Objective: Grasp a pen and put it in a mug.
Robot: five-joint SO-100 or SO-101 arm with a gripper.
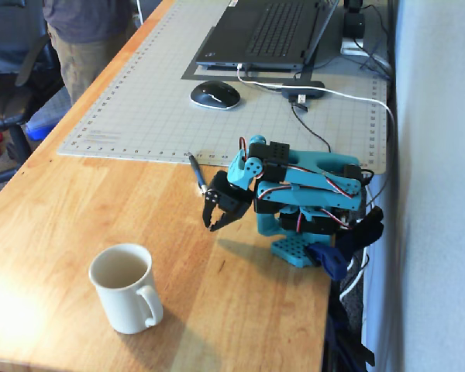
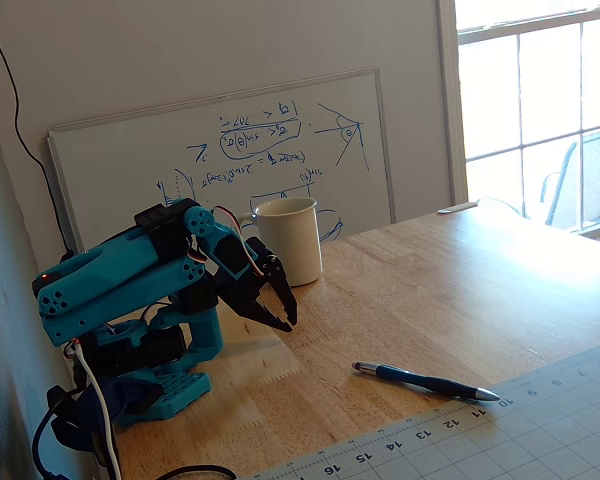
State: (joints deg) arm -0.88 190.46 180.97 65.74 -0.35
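Nothing of the task is done yet. The mug is standing empty, well apart from the gripper, which is hanging open above the table. The pen is lying near it, ungrasped.

In a fixed view your pen lies on the table, its far end at the mat's near edge, just left of the gripper. The mug stands nearer the camera, left of the gripper, well apart from the pen. On the mat, the mouse sits before the laptop.

In another fixed view the mug stands behind the gripper, before the whiteboard.
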